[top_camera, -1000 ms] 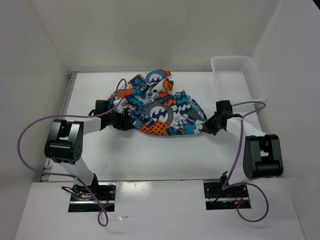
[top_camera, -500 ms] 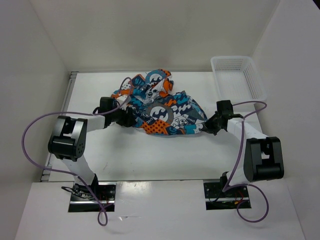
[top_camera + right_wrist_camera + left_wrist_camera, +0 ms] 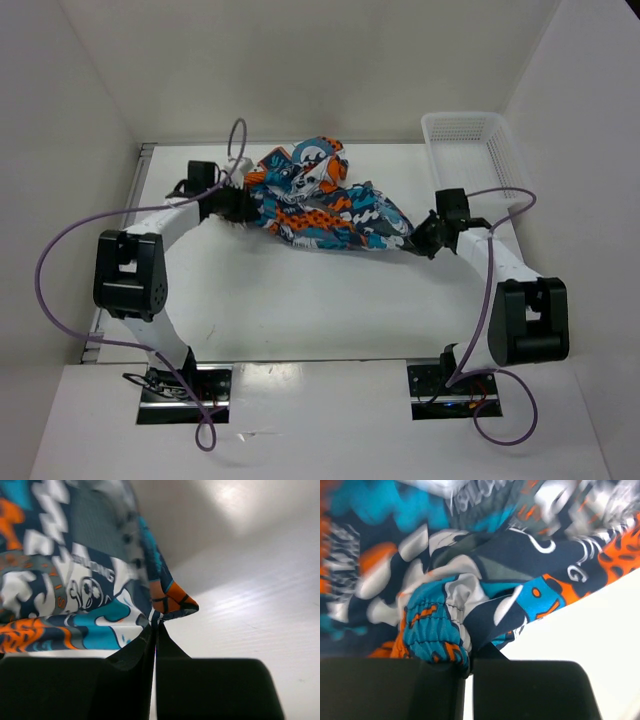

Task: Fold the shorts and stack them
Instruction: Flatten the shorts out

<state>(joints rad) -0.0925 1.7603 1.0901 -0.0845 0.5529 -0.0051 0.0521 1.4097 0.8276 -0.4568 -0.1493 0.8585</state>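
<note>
The shorts [image 3: 325,205], in a busy teal, orange, white and dark print, lie bunched across the middle of the table. My left gripper [image 3: 243,203] is shut on the shorts' left edge; in the left wrist view a gathered teal fold [image 3: 437,635] is pinched between the black jaws of the left gripper [image 3: 469,662]. My right gripper [image 3: 417,243] is shut on the shorts' right corner, and the right wrist view shows the orange corner [image 3: 172,602] held just above the closed tips of the right gripper [image 3: 155,627]. The cloth stretches between the two grippers.
A white mesh basket [image 3: 478,152] stands at the back right corner of the table. White walls [image 3: 80,150] close in the left, back and right sides. Purple cables [image 3: 60,260] loop beside both arms.
The left gripper has moved back and closed on the shorts' left edge. The cloth has been lifted and drawn into a narrower band. The right gripper has kept its grip.
</note>
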